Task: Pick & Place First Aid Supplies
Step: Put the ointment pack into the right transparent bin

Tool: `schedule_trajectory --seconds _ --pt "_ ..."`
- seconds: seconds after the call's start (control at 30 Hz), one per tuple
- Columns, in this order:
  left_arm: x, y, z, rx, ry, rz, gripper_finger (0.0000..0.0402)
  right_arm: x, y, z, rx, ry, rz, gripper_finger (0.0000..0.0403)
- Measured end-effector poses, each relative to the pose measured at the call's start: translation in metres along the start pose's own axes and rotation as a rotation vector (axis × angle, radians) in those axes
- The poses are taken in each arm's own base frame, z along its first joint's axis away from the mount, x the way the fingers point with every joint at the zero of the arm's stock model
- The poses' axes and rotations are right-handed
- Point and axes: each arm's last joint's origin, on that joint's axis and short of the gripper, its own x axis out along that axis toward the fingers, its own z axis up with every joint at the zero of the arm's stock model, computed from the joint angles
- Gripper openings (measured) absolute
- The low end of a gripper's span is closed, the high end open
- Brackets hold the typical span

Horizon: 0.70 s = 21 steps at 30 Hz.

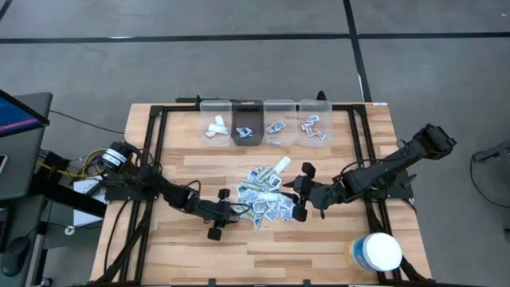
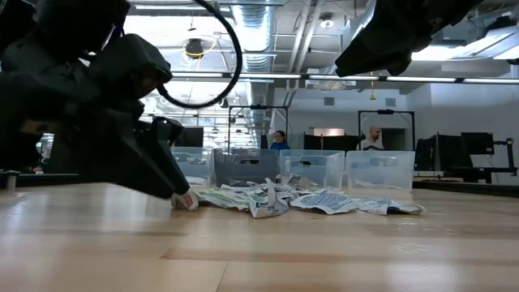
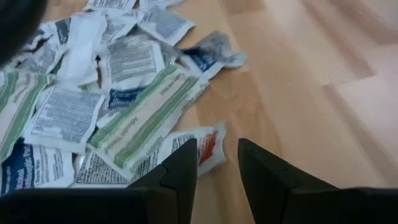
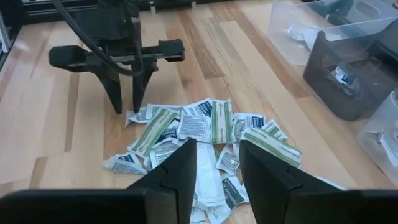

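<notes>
The left claw (image 1: pixel 225 214) is down at the table (image 1: pixel 319 247), at the left edge of the heap of first aid supplies (image 1: pixel 263 195). Its two fingers (image 4: pixel 115 96) stand apart with a gap between them and nothing in it. In the left wrist view the fingertips (image 3: pixel 186 163) sit just at a small packet with red print (image 3: pixel 208 144), one corner of it lying beside the gap; whether a tip touches it cannot be told. In the low view the dark fingers reach the wood right beside the nearest packet (image 2: pixel 185 199).

The right claw (image 1: pixel 302 191) hovers at the right side of the same heap, fingers parted and empty, looking down over green-striped packets (image 4: pixel 214 121) and white ones.

The heap lies in the middle of the table: flat white-grey packets, several with blue print, some green-striped, overlapping loosely, and a longer pale strip (image 1: pixel 280 165) poking out on the side toward the bins.

Along the far edge stand four bins in a row: a clear one (image 1: pixel 215 119) with white pieces, a dark one (image 1: pixel 245 123), and two more clear ones (image 1: pixel 279 121) (image 1: pixel 314 119), each holding a few packets. A large white round tub (image 1: pixel 376 252) stands at the near right corner, well apart from the heap.
</notes>
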Motion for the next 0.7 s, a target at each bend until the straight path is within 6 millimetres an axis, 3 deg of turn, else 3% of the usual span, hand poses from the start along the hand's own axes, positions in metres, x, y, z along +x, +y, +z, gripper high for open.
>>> schedule_trajectory --seconds 0.4,0.53,0.7 --pt "0.012 -0.003 -0.013 -0.095 0.026 0.012 0.0114 0.000 0.000 0.000 -0.003 0.004 -0.002 0.0116" --pt "0.011 -0.003 -0.010 -0.114 0.004 0.009 0.0087 0.000 0.000 0.000 -0.003 0.004 -0.002 0.0116" --pt "0.009 -0.004 -0.007 -0.119 -0.010 -0.016 0.0025 0.000 0.000 0.000 -0.003 0.004 -0.002 0.0116"
